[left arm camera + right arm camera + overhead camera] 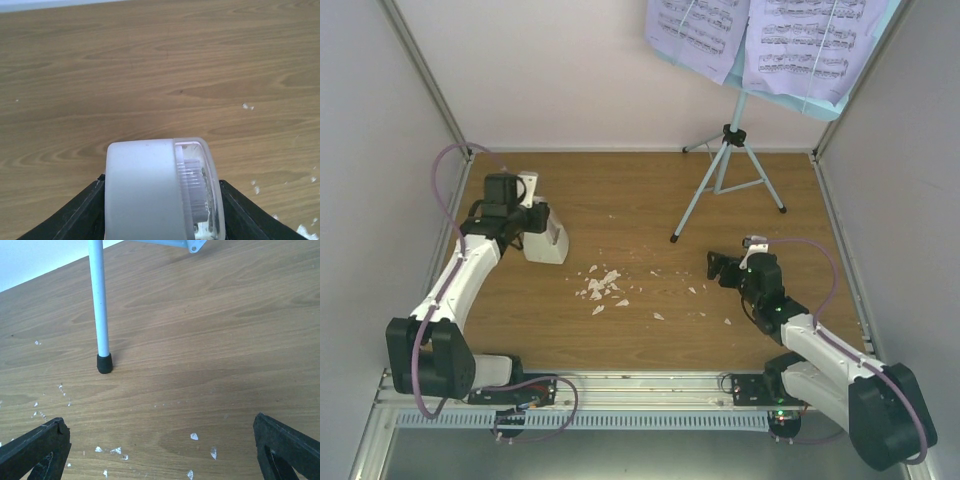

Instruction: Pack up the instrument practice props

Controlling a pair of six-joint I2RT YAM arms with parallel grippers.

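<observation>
Left wrist view: left tool clamped on white metronome, black fingers against both its sides. Whether it is lifted or resting on wooden counter: cannot tell. Metronome well left of music stand. Right tool fingers wide apart, nothing between, near stand's front leg, facing its rubber foot. Stand upright on tripod. Lavender sheet-music pages on stand's desk. White crumbs scattered front-left of stand.
</observation>
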